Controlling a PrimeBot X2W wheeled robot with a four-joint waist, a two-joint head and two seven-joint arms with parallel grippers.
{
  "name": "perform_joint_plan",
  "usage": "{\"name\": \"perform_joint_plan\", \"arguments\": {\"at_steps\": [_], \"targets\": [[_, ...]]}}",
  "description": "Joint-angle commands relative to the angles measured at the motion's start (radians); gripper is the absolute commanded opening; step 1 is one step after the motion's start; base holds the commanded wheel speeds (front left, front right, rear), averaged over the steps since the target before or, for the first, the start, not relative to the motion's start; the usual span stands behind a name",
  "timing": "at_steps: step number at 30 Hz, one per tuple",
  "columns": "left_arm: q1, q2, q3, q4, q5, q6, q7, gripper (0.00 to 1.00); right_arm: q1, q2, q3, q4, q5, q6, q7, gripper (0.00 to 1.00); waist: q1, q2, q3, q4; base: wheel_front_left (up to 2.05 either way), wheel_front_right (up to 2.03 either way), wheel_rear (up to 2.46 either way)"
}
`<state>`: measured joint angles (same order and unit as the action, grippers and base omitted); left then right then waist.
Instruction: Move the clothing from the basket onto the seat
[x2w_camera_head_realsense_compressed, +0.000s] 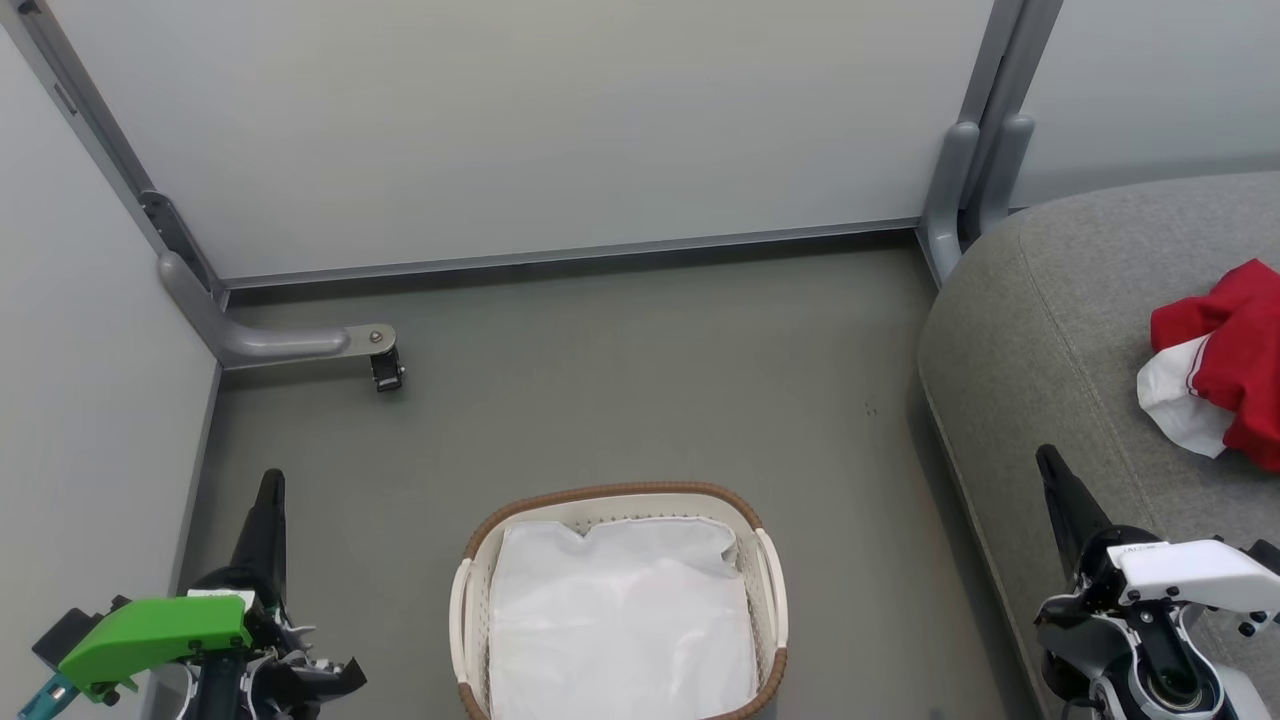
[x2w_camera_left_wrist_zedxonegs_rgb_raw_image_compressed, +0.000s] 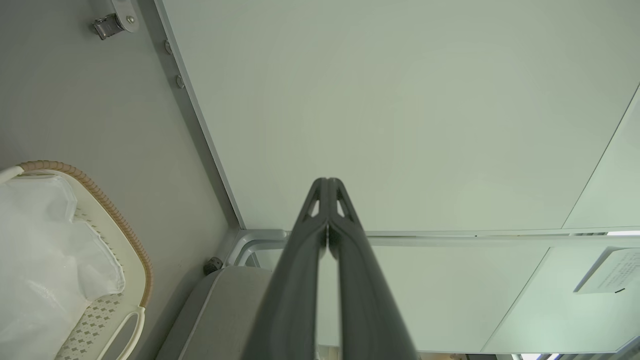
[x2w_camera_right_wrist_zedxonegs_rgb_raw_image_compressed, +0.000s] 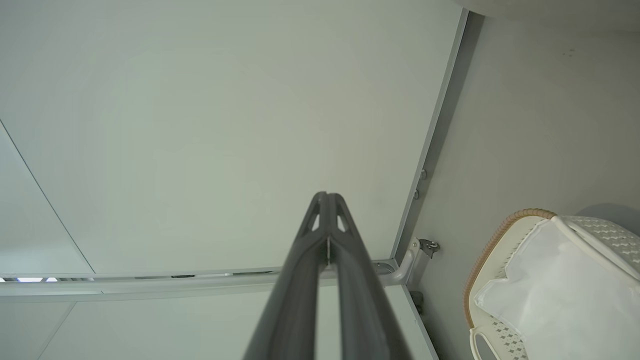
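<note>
Head view gave us the whole layout. The clothing (x2w_camera_head_realsense_compressed: 1225, 360), a red heap with a white panel, lay on the seat (x2w_camera_head_realsense_compressed: 1050, 330) at the picture's right edge, well apart from the basket (x2w_camera_head_realsense_compressed: 768, 570). The basket stood on the grey floor (x2w_camera_head_realsense_compressed: 620, 380) at bottom centre and held its crumpled white liner (x2w_camera_head_realsense_compressed: 620, 620). Open floor ran from the basket to the partition wall (x2w_camera_head_realsense_compressed: 520, 130) behind, and a narrower strip separated it from the seat's rounded edge. A small caster (x2w_camera_head_realsense_compressed: 386, 370) sat near the left corner. The left gripper (x2w_camera_head_realsense_compressed: 271, 480) rose at lower left and the right gripper (x2w_camera_head_realsense_compressed: 1047, 458) at lower right, in front of the seat's edge. From here each read as one dark blade, so we could not tell how the fingers stood.

Left wrist view settled that for its arm: the fingertips met, with nothing between them. It also showed the basket's woven rim, a handle and the liner at the left, with a corner of the seat low down.

Right wrist view showed the same for the right arm, tips pressed together and empty before the pale wall. The basket and liner were at lower right.
</note>
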<state>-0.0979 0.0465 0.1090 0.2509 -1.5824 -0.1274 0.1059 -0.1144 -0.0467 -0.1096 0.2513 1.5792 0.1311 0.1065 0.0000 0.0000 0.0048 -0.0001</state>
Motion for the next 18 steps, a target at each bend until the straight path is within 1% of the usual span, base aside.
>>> {"name": "perform_joint_plan", "arguments": {"at_steps": [1,4,18], "targets": [[-0.017,0.007,0.007,-0.007,-0.022,-0.005,0.008,0.00,0.010,-0.006,-0.005,-0.008,0.022,-0.001,0.008,0.00,0.0000,0.0000,-0.001,0.000,0.00,0.00,0.00],[-0.017,0.007,0.008,-0.009,-0.035,-0.006,0.012,0.00,0.012,-0.006,-0.008,-0.011,0.040,-0.001,0.011,0.00,0.0000,0.0000,-0.002,0.000,0.00,0.00,0.00],[-0.016,0.007,0.007,-0.007,-0.032,-0.006,0.012,0.00,0.012,-0.006,-0.007,-0.010,0.035,-0.001,0.010,0.00,0.0000,0.0000,-0.002,0.000,0.00,0.00,0.00]]}}
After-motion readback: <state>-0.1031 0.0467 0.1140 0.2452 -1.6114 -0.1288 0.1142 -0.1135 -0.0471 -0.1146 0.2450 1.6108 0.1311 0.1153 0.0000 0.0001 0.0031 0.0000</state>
